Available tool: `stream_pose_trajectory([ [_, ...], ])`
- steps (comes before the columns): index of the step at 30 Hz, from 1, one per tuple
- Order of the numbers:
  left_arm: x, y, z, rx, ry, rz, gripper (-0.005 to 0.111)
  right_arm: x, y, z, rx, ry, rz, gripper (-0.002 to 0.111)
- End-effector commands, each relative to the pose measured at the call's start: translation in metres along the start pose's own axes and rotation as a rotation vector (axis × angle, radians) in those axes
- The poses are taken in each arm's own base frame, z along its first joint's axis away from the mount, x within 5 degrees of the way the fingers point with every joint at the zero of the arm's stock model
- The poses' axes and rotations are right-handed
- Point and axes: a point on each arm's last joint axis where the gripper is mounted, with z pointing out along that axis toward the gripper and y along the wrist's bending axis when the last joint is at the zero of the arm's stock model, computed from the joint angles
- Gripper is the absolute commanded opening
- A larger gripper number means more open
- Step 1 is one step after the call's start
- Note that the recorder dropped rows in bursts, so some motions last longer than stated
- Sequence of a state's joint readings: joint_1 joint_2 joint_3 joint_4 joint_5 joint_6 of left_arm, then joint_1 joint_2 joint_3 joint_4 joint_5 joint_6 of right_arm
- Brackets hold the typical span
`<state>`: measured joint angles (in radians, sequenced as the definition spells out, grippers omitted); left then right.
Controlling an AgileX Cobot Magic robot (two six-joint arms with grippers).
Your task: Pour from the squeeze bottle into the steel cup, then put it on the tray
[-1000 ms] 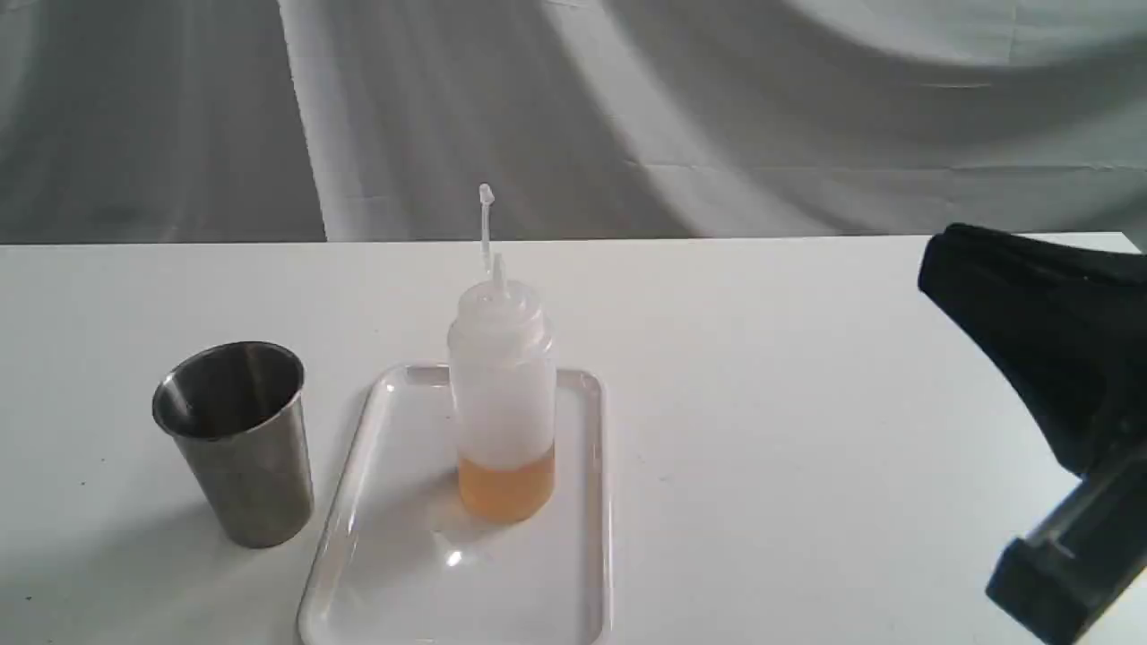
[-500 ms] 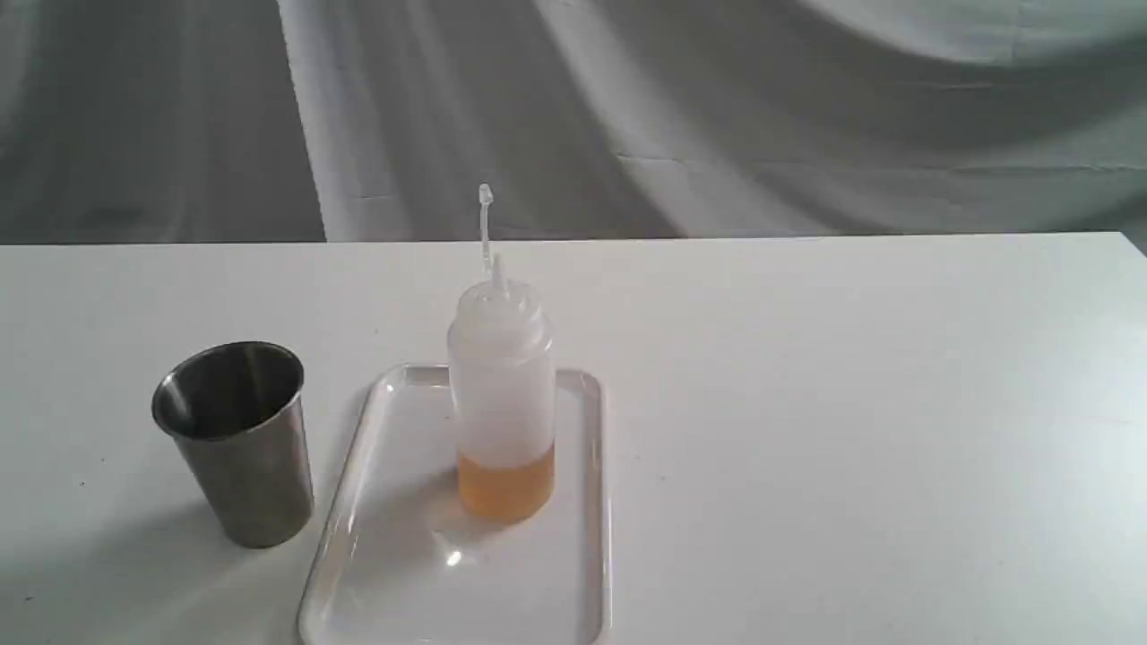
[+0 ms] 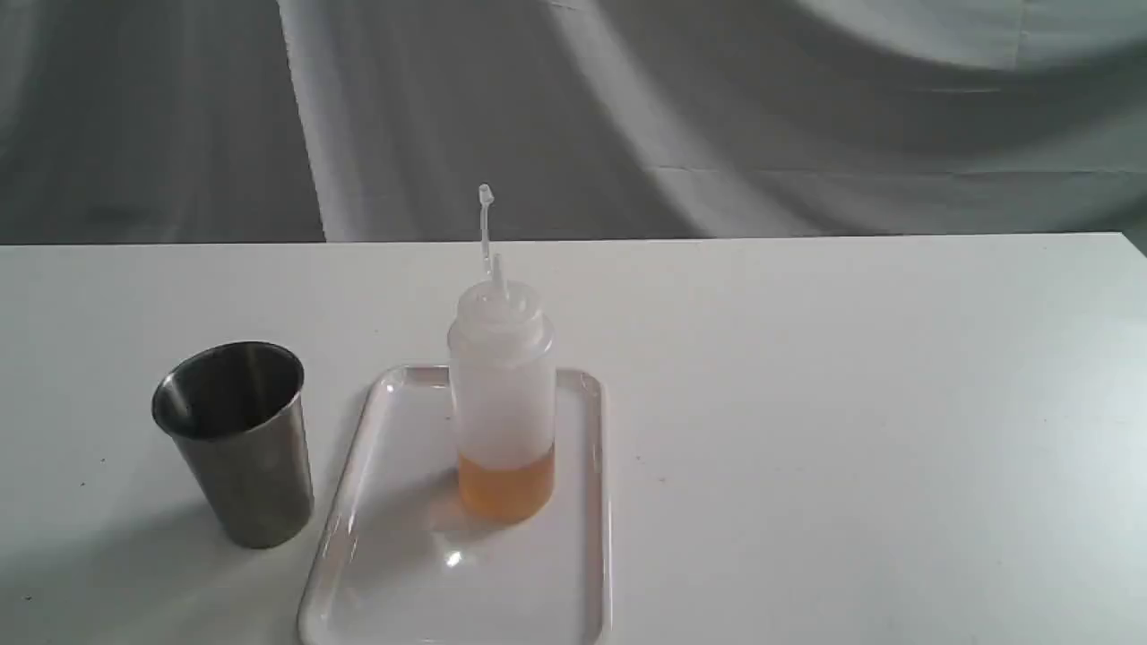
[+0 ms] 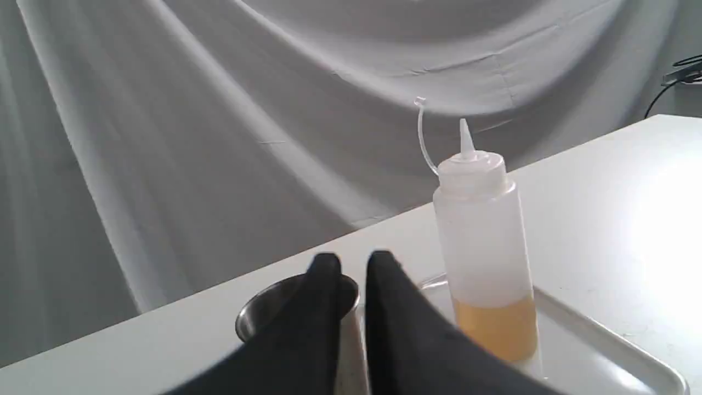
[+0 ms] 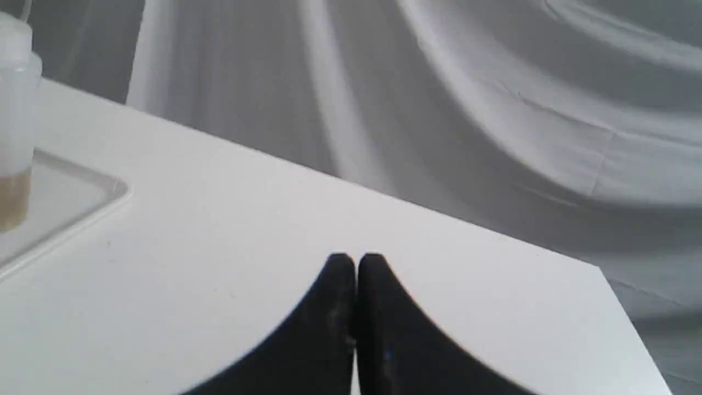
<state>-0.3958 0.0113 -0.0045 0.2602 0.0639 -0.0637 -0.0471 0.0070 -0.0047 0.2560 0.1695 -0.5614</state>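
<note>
The squeeze bottle (image 3: 502, 394) stands upright on the far half of the white tray (image 3: 394, 573), with amber liquid in its bottom quarter and its cap strap sticking up. Left of the tray stands the steel cup (image 3: 235, 439), upright. Neither gripper shows in the exterior view. In the left wrist view my left gripper (image 4: 352, 258) is shut, with only a thin slit between its black fingers and nothing held; the cup (image 4: 263, 312) sits just behind it and the bottle (image 4: 482, 236) beside it. My right gripper (image 5: 356, 257) is shut and empty over bare table, well away from the bottle (image 5: 13, 109) and the tray (image 5: 71, 192).
The white table (image 3: 851, 403) stretches right of the tray with nothing standing on it. Grey draped cloth (image 3: 717, 107) hangs behind the table's far edge. The table's right corner (image 5: 598, 269) shows well to the right of the right gripper.
The black right arm that stood at the right edge of the exterior view a second ago has withdrawn out of that view. Bottle, cup and tray have not moved.
</note>
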Motion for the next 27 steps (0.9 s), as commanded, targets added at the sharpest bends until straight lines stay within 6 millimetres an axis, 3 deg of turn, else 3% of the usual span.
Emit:
stream_pose_trajectory([
  [1, 0.001, 0.000, 0.000, 0.000, 0.001, -0.005, 0.008, 0.004, 0.000, 0.000, 0.003, 0.032, -0.049, 0.000],
  [7, 0.001, 0.000, 0.000, 0.000, 0.001, -0.005, 0.008, 0.015, 0.000, -0.001, -0.010, 0.157, -0.263, 0.000],
  [27, 0.001, 0.000, 0.000, 0.000, 0.001, -0.005, 0.008, 0.017, 0.000, -0.002, -0.012, 0.178, -0.286, 0.000],
])
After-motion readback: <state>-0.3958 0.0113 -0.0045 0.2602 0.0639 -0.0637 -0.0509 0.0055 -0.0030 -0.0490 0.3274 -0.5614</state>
